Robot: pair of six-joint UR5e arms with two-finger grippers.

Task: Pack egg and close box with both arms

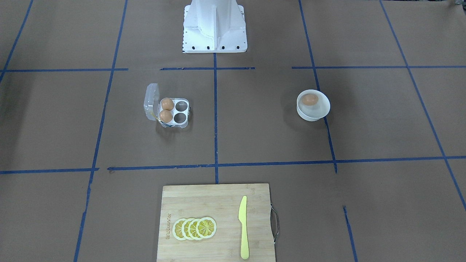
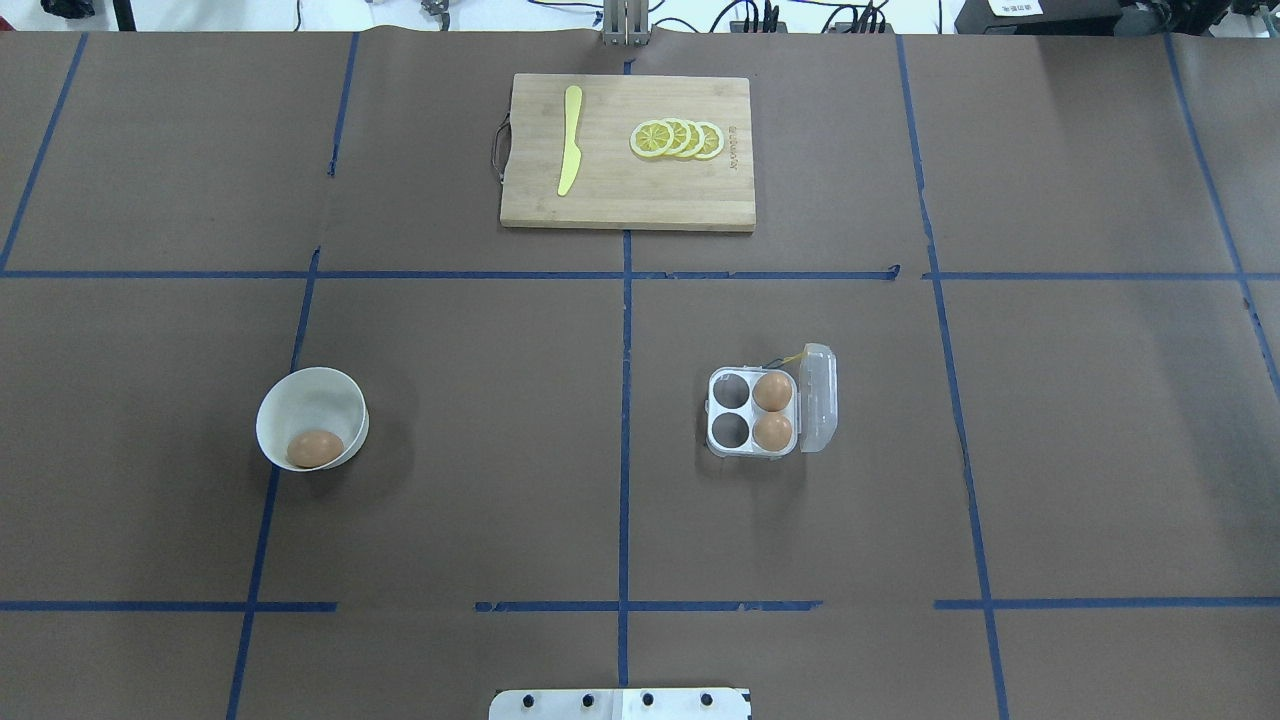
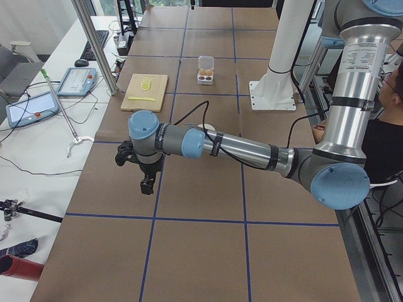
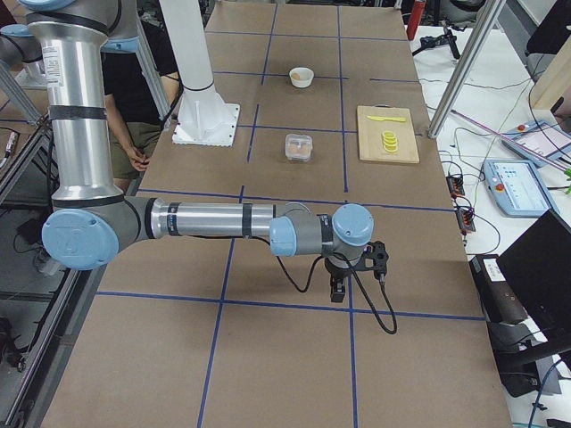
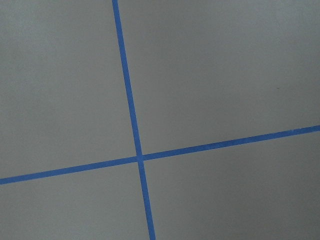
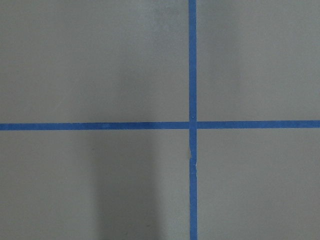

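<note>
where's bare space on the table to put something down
The widest bare stretches are the sides of the table, beyond the bowl and the box. A bare band also runs between the box and the board. The board itself is crowded, with a knife and lemon slices.

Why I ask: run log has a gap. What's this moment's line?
egg in bowl | box open, two cells empty | left gripper, right gripper: away, state unclear
</note>
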